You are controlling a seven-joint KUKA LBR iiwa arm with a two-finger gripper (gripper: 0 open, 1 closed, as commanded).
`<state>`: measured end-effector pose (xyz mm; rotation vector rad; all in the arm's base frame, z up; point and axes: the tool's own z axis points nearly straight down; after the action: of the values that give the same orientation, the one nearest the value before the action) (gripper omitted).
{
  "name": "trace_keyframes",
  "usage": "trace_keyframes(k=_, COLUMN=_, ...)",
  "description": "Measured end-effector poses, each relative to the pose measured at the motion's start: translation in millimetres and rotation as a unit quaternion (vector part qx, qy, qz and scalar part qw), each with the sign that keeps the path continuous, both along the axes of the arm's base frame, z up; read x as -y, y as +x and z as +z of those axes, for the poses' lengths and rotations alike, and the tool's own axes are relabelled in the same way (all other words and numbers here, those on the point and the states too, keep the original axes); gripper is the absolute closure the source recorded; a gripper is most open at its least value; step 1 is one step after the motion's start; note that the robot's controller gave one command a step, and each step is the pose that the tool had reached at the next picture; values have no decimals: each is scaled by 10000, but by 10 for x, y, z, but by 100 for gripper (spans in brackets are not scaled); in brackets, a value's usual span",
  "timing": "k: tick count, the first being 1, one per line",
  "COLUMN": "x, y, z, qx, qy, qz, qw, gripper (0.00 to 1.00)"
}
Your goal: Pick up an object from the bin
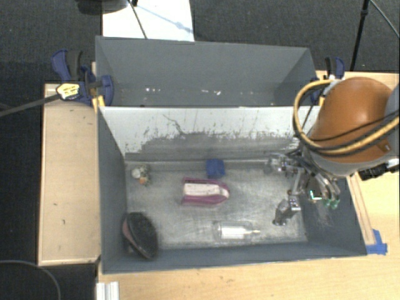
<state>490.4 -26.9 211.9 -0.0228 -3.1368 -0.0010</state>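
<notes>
My gripper (285,212) hangs low at the right end of the bin, just above the floor, with nothing seen in it. The nearest thing is a clear plastic bottle (236,232) with a white label, lying on its side near the front wall, a little to the gripper's left. Further left, in the middle of the bin, lies a purple and white wedge-shaped thing (204,192). A small blue block (215,167) stands behind it by the back wall.
A dark oval brush-like thing (140,235) lies in the front left corner. A small pale and brown trinket (140,175) sits at the back left. The arm with its orange cover and cables comes in over the right wall.
</notes>
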Motion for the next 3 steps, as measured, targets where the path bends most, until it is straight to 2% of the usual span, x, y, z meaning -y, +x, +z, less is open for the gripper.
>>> trace_keyframes(k=1, x=-662, y=42, z=-1392, qx=124, qy=0, qz=544, qw=9984, gripper=0)
trace_keyframes(k=2, x=-1100, y=177, z=-799, qx=67, qy=14, qz=345, qw=9994, gripper=0)
trace_keyframes(k=3, x=-1321, y=290, z=-1391, qx=87, qy=2, qz=-534, qw=9985, gripper=0)
